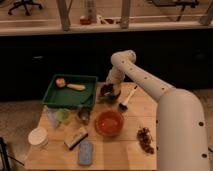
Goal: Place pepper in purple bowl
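A small, near-black purple bowl (105,92) is sitting mid-frame, right of a green tray (80,99) holding a yellowish object. The gripper (112,90) is hovering over the bowl, covering its contents; whether it is parted or closed cannot be told.

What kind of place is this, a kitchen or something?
Probably an office or lab test area, not a kitchen: a rolling office chair behind a glass partition, and a plain wooden table. The gripper is at the purple bowl.

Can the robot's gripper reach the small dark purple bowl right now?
Probably yes: the gripper hangs right at the small dark purple bowl beside the green plastic tray, nothing visibly between them.
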`<act>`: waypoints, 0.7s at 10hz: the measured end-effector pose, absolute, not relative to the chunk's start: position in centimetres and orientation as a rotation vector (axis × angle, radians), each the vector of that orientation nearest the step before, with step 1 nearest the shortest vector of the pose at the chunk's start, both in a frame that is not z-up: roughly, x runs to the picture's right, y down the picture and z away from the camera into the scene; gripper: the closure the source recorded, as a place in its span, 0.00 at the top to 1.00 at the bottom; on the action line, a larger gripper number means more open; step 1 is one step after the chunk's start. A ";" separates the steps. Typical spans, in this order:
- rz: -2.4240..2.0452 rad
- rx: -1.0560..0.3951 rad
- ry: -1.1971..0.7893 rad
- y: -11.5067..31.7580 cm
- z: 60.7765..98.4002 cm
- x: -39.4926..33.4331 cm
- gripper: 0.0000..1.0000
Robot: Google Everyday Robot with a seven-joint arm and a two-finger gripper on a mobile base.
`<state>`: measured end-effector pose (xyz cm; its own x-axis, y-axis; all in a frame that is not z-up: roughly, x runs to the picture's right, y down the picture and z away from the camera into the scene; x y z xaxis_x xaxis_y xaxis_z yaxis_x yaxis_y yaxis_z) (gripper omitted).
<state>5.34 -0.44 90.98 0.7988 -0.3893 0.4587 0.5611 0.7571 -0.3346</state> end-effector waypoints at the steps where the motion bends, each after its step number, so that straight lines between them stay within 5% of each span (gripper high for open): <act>1: -0.535 -0.482 -0.380 -0.4 90.9 5.2 0.80; 7: -0.538 -0.482 -0.381 -0.3 90.6 5.4 0.80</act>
<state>5.40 -0.32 90.58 0.7945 -0.3932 0.4628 0.5669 0.7535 -0.3329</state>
